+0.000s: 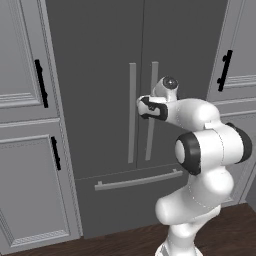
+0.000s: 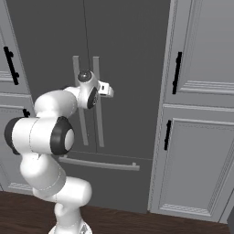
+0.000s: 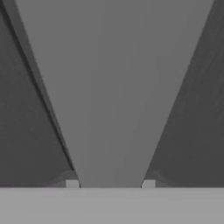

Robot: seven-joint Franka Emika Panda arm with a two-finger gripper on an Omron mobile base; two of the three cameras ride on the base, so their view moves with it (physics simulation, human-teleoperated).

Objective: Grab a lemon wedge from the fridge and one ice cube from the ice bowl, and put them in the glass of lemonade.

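At the fridge front, the white arm reaches forward with its gripper [image 3: 110, 183] right up against the right door's handle [image 1: 152, 110] — the pale grey bar on the right of the pair at the centre seam. From the hand view, that bar runs up between the two fingertips [image 3: 72, 183], one tip on either side of it, so the jaws stand part-closed around the handle. Whether they already pinch it firmly or just bracket it, I cannot tell; the tips look level with the bar's edges.

The fridge [image 1: 95, 60] itself is shut — both doors flush, the left handle [image 1: 131, 110] untouched just beside the gripped one, the drawer's horizontal handle [image 1: 137, 180] below them. Light grey panelled cabinets [image 1: 25, 150] with black handles flank it on both sides.

So where does the job stand? By my reckoning, right at the start. No door is open yet, the lemon wedge is presumably still inside, and the ice cube and the glass of lemonade have yet to come into play. What is left is nearly everything: pull the door, take the wedge, fetch an ice cube, drop both in the glass.
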